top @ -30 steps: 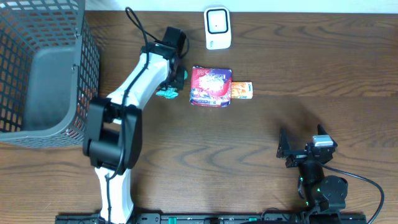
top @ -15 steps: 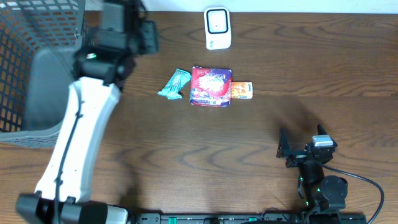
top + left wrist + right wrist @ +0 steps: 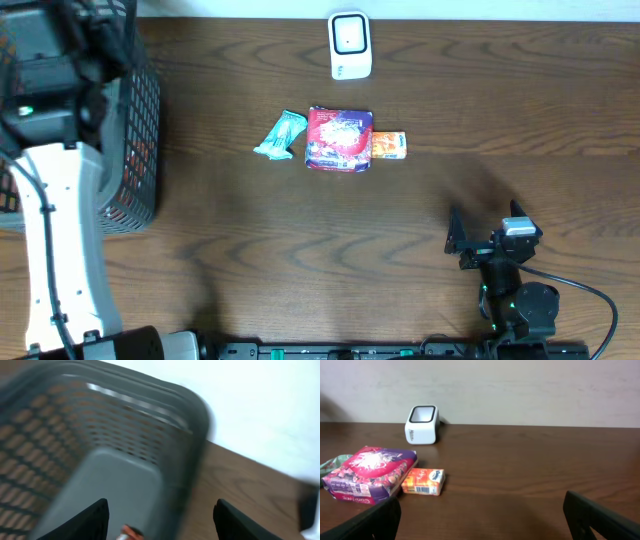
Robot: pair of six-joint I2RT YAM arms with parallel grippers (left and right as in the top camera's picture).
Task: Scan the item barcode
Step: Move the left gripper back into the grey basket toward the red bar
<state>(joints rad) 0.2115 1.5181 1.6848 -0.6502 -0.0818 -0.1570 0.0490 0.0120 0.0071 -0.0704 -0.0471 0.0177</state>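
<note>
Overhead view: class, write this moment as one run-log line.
left gripper: open, at basket | right gripper: open, empty | scanner: by far edge | teal packet, red pack, orange box: on table, unheld

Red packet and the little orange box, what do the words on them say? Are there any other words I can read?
Red packet: colourful printing, too blurred to read.
Orange box: a logo and small print, too small to read.
Teal wrapper: no text that can be made out.
White scanner: small dark lettering, too small to read.
Nothing in these pictures can actually be read.
</note>
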